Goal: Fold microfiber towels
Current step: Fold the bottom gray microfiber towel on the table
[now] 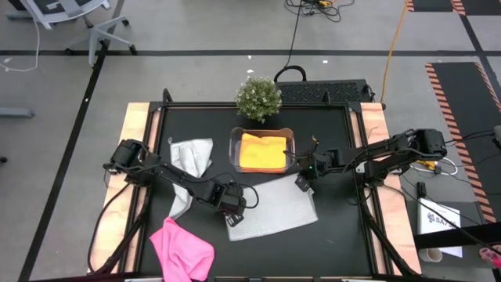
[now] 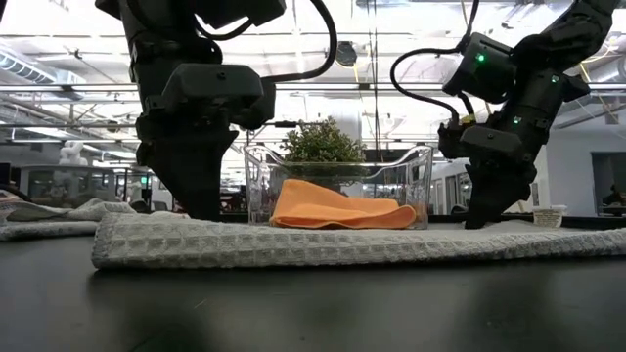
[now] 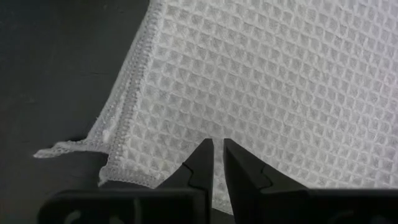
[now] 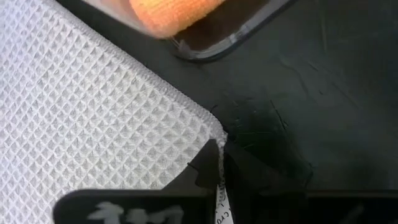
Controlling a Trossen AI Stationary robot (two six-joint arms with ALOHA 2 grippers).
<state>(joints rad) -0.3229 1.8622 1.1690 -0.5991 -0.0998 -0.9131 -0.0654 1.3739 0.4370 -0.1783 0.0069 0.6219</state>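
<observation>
Both arms are bent low over the black bench [image 1: 337, 227]. A waffle-weave grey towel [image 1: 274, 207], spread flat mid-bench, lies ungripped under the left tool [image 1: 232, 210] near its left edge and is pinched at its far-right corner by the right tool [image 1: 301, 183], fingers clamped together on the hem.

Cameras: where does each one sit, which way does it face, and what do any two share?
High view: above the table, looking straight down; both arms show, left tool and right tool at opposite edges of the flat grey towel.
Low view: table-top height, looking level across; both arms come down onto that towel.
Left wrist view: looks along its nearly closed fingers at the towel's waffle weave.
Right wrist view: looks along its tool, shut on the towel's corner.
Shared: high and low views both show the orange towel in the clear tub.
</observation>
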